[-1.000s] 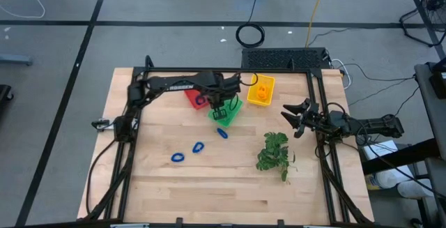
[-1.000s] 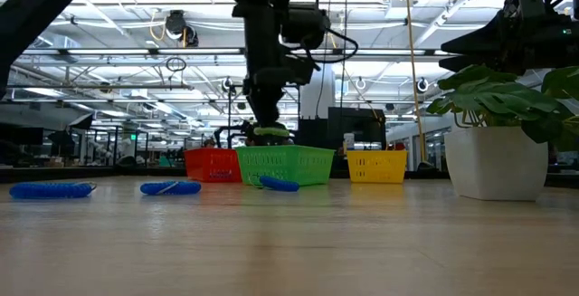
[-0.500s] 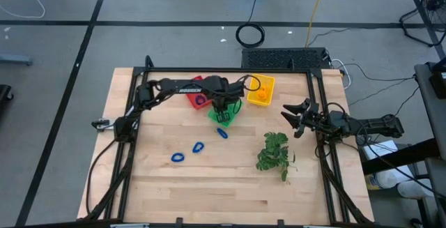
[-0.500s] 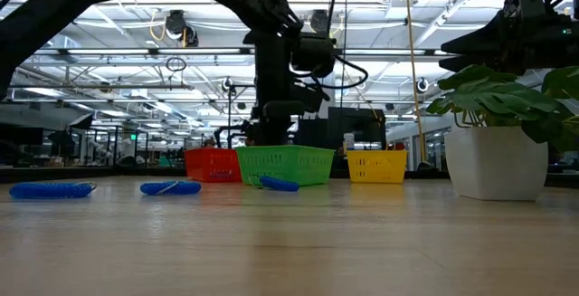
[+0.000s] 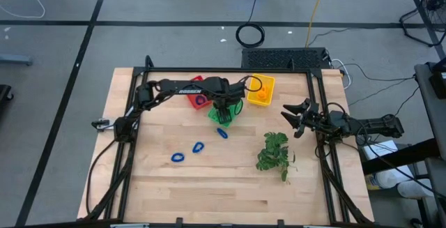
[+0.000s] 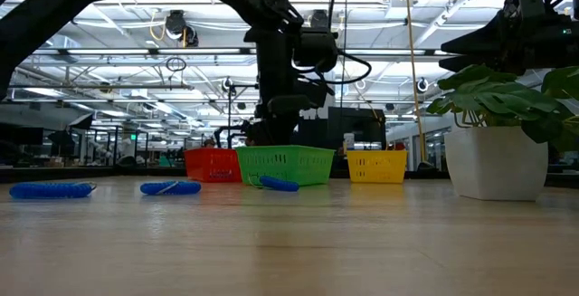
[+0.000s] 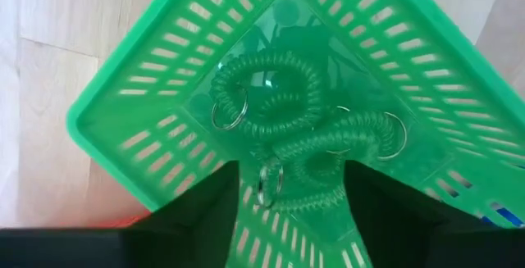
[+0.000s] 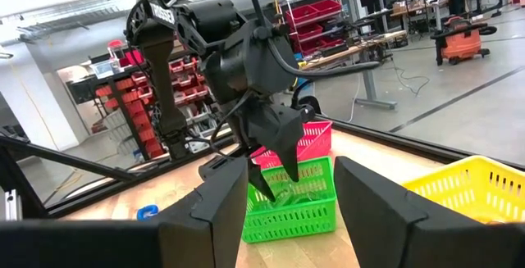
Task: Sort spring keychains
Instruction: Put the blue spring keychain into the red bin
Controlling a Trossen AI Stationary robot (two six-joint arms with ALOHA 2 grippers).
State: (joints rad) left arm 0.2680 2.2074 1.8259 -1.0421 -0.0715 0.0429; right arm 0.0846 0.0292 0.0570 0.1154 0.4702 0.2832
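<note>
Left claw (image 5: 224,114) hung spread and empty over the green basket (image 7: 123,120) of green spring keychains (image 7: 287,129); we judged a straight lift best, right claw (image 5: 293,118) idling agape.

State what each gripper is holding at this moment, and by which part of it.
Nothing is held. The left gripper hangs open over the green basket, where the green spring keychains lie loose. The right gripper waits open near the table's right edge.

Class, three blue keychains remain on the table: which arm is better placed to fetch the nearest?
Probably the left: the left gripper hovers open over the green basket, beside the nearest blue keychain; the right gripper waits farther off.
</note>
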